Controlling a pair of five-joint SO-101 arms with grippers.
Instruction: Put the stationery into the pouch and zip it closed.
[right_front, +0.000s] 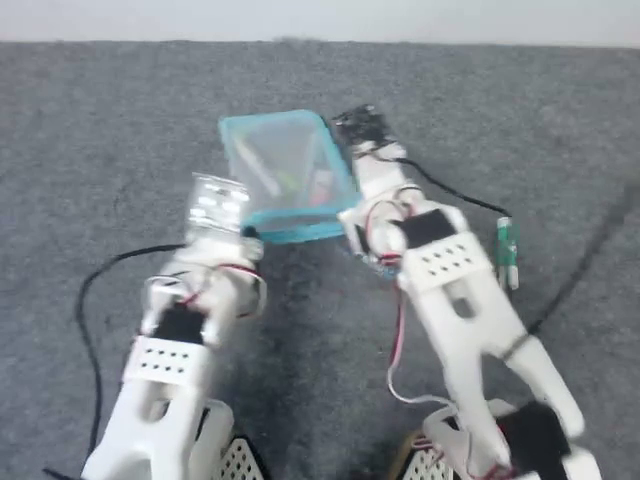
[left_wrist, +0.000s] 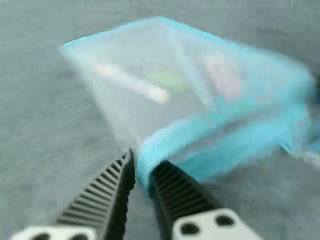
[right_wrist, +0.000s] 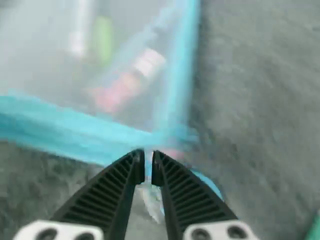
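A: Item one, pouch (left_wrist: 190, 85)?
B: Clear, teal-edged, held up off grey surface (right_front: 100, 150) by both claws. Contents: white pen (left_wrist: 130, 82), green piece (left_wrist: 167, 79), red-pink piece (right_wrist: 122, 85). Filed as loaded.
A: Left claw (left_wrist: 142, 165)?
B: Nearly closed, pinching one end of teal zip edge (left_wrist: 225, 135).
A: Right claw (right_wrist: 145, 157)?
B: Narrowed to a slit at the opposite end of the same edge, gripping a pale tab (right_wrist: 150, 197). Probably the zip pull, not certain.
A: Zip state?
B: Unreadable from here. Judged not yet fully shut, given both claws posted on the edge.
A: Outstanding?
B: One green-and-white stick (right_front: 508, 250) out on the surface, well apart from pouch, outboard of right claw's arm. Possibly stationery left over; cannot tell what kind. Remaining, by estimate: that piece in, if counted, then zip drawn across from right claw toward left claw or the reverse.
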